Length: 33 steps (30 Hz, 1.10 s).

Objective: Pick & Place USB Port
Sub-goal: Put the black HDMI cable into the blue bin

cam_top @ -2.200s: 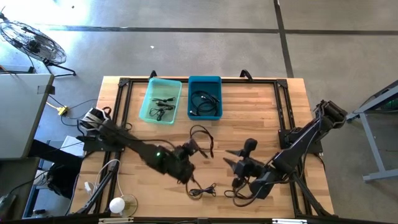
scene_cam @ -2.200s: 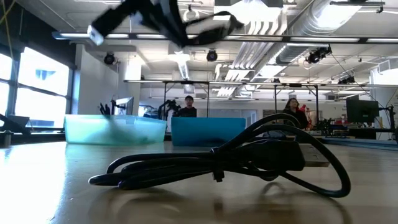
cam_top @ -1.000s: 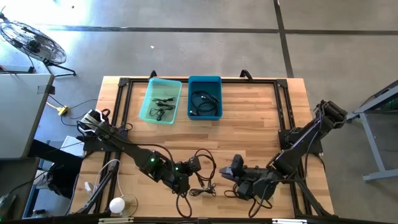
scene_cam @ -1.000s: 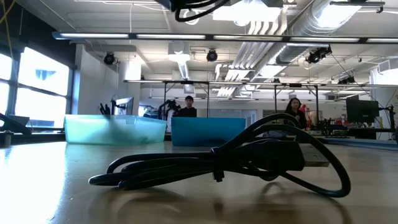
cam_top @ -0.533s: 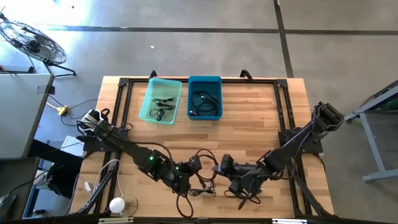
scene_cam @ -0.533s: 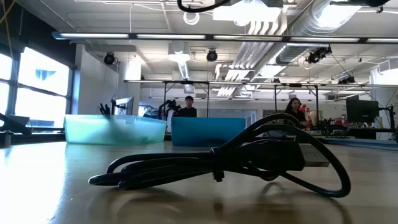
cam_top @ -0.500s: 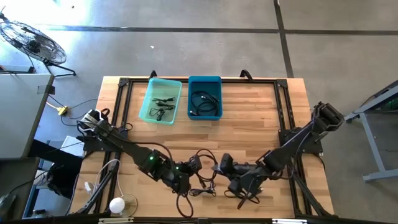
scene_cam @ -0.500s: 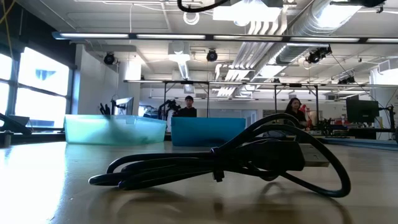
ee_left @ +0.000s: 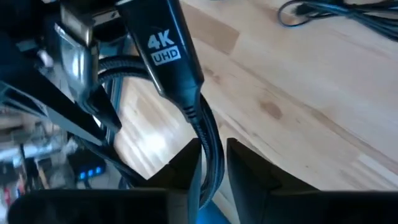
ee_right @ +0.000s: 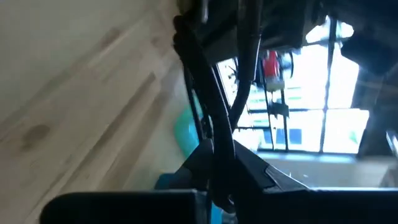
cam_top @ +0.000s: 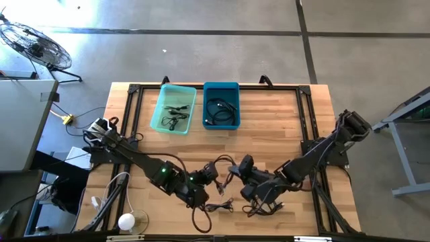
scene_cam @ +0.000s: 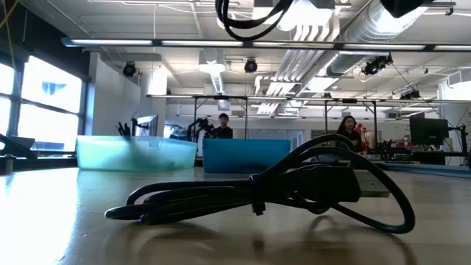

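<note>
A black cable with a plug marked "4K UHD" (ee_left: pixel 165 48) hangs in the air between my two grippers above the table's near middle (cam_top: pixel 222 163). Its loop shows at the top of the low view (scene_cam: pixel 249 22). My left gripper (cam_top: pixel 215 173) is letting go of it just behind the plug. My right gripper (cam_top: pixel 236 169) stands close beside it and is shut on the same cable (ee_right: pixel 214 134). A second black cable (cam_top: pixel 218 206) lies coiled on the wood near the front edge, and fills the low view's foreground (scene_cam: pixel 294 184). My left gripper is letting go of the cord (ee_left: pixel 210 149) between its two fingers, a short way behind the "4K UHD" plug's strain relief. The plug sticks out beyond the fingertips, clear of the table. My right gripper pinches a strand of the cord (ee_right: pixel 219 148) between its two fingers; the cord runs on past the fingertips, lifted clear of the wood.
A light teal bin (cam_top: pixel 173 109) and a blue bin (cam_top: pixel 221 106), both with cables inside, stand at the table's far edge. Another dark cable (cam_top: pixel 259 210) lies under my right arm near the front. People show in the room behind the bins.
My right gripper has moved toward the table's left, up to the cable that my left gripper is letting go of. My left gripper has shifted slightly toward the near edge. The held loop now hangs less far into the low view.
</note>
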Tool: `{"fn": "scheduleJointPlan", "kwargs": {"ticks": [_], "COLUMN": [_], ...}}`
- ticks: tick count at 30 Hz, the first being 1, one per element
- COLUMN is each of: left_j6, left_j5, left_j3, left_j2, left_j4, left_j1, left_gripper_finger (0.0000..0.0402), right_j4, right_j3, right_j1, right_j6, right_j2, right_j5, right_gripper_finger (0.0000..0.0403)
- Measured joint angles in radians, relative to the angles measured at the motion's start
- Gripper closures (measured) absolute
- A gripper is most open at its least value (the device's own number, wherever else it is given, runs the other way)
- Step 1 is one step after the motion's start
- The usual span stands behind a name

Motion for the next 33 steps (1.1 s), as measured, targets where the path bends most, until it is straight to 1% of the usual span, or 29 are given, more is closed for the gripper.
{"fn": "scheduleJointPlan", "kwargs": {"ticks": [4, 7, 9, 12, 14, 16, 17, 19, 21, 24, 28, 31, 33], "left_j6": [-0.080, -0.069, -0.055, -0.059, -0.056, -0.065, -0.072, -0.089, -0.111, -0.144, -0.152, -0.172, -0.179], "left_j5": [-0.099, -0.200, -0.337, -0.615, -0.785, -0.895, -0.919, -0.927, -0.909, -0.889, -0.867, -0.822, -0.811], "left_j3": [0.000, 0.000, 0.000, 0.000, 0.001, 0.001, 0.001, 0.001, 0.000, 0.001, 0.000, 0.000, 0.000], "left_j2": [0.000, -0.006, -0.013, -0.028, -0.036, -0.044, -0.047, -0.055, -0.064, -0.068, -0.067, -0.066, -0.066], "left_j4": [-0.014, -0.068, -0.096, -0.135, -0.129, -0.130, -0.121, -0.111, -0.111, -0.109, -0.109, -0.112, -0.112], "left_j1": [0.000, -0.013, -0.030, -0.074, -0.097, -0.127, -0.140, -0.162, -0.192, -0.204, -0.216, -0.217, -0.216], "left_gripper_finger": [0.0325, 0.0324, 0.0324, 0.0324, 0.0324, 0.0324, 0.0324, 0.0324, 0.0324, 0.0324, 0.0324, 0.0324, 0.0324], "right_j4": [-0.030, -0.054, -0.076, -0.101, -0.108, -0.109, -0.111, -0.099, -0.088, -0.082, -0.101, -0.109, -0.112], "right_j3": [0.000, 0.000, 0.000, 0.000, 0.000, 0.000, 0.000, 0.000, 0.000, 0.000, 0.000, 0.000, 0.000], "right_j1": [-0.043, -0.100, -0.147, -0.223, -0.285, -0.355, -0.392, -0.471, -0.548, -0.666, -0.811, -0.882, -0.914], "right_j6": [0.012, 0.044, 0.069, 0.076, 0.088, 0.096, 0.100, 0.116, 0.138, 0.196, 0.321, 0.379, 0.396], "right_j2": [-0.002, -0.011, -0.015, -0.014, -0.014, -0.016, -0.017, -0.019, -0.019, -0.019, -0.019, -0.016, -0.014], "right_j5": [0.063, 0.085, 0.049, 0.015, -0.008, -0.057, -0.092, -0.175, -0.252, -0.380, -0.598, -0.733, -0.840], "right_gripper_finger": [0.0381, 0.0381, 0.0381, 0.0381, 0.0381, 0.0381, 0.0381, 0.0381, 0.0381, 0.0381, 0.0381, 0.0381, 0.0381]}}
